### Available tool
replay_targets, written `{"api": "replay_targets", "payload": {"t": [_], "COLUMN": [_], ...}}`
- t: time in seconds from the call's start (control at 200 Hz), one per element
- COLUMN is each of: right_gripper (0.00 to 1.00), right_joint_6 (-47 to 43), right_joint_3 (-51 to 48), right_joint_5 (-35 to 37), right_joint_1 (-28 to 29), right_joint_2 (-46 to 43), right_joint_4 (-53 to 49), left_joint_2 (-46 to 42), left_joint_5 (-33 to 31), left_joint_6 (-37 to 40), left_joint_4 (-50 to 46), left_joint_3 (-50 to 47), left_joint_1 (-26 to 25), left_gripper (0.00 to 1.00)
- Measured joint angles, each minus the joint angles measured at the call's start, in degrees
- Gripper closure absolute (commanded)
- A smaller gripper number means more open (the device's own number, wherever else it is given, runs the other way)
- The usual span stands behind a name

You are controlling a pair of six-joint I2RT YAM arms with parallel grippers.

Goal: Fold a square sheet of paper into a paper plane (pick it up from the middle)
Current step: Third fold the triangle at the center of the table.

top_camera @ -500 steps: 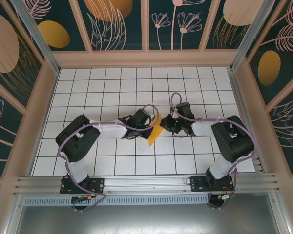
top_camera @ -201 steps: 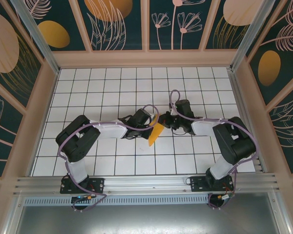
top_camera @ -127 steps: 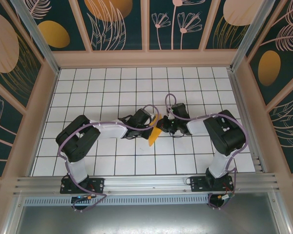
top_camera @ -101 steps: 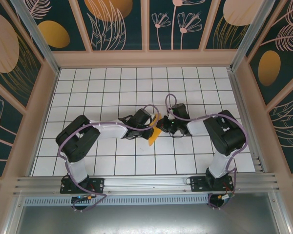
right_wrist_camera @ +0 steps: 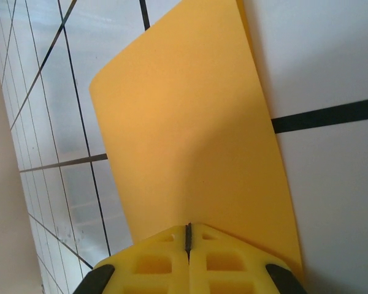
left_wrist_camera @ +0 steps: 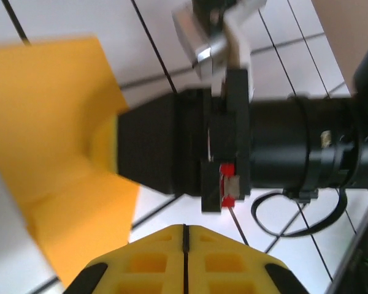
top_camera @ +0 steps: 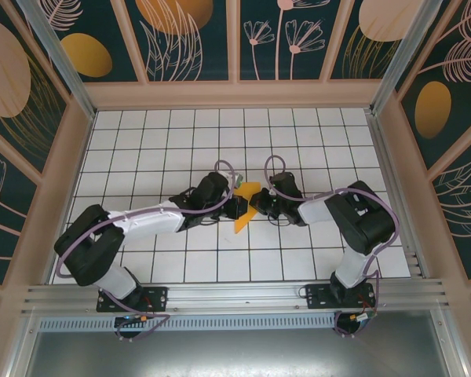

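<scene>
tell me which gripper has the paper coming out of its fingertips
The right gripper: the orange sheet rises from its shut fingertips. The left gripper is shut too, but the sheet lies off to its side.

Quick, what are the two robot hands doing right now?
Left gripper: shut; it is not pinching the paper.
Right gripper: shut on the paper.
</scene>
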Motion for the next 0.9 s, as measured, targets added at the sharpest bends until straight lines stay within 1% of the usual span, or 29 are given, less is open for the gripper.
{"api": "replay_targets", "payload": {"t": [0.09, 0.2, 0.34, 0.555, 0.771, 0.896], "right_gripper": [1.00, 1.00, 1.00, 1.00, 1.00, 1.00], "right_joint_6": [0.42, 0.44, 0.42, 0.37, 0.35, 0.33], "right_joint_3": [-0.11, -0.11, -0.11, -0.09, 0.02, 0.20], "right_joint_5": [0.57, 0.94, 1.01, 1.01, 0.83, 0.72], "right_joint_1": [0.17, 0.33, 0.35, 0.35, 0.35, 0.35], "right_joint_2": [-0.11, -0.15, -0.15, -0.15, -0.15, -0.13], "right_joint_4": [0.09, 0.07, 0.07, -0.04, -0.42, -0.85], "left_joint_2": [3.61, 8.07, 11.08, 12.35, 10.73, 8.74], "left_joint_5": [2.25, 4.04, 4.50, 5.38, 5.84, 5.88], "left_joint_6": [-3.48, -5.90, -7.43, -7.67, -9.57, -10.84], "left_joint_4": [1.62, 3.21, 3.76, 4.07, 13.03, 15.17], "left_joint_3": [-1.51, -1.51, -1.51, -1.57, -7.89, -11.17], "left_joint_1": [0.00, 0.00, 0.00, 0.11, 0.24, 0.22], "left_gripper": [0.97, 0.98, 0.98, 0.98, 0.97, 0.95]}}
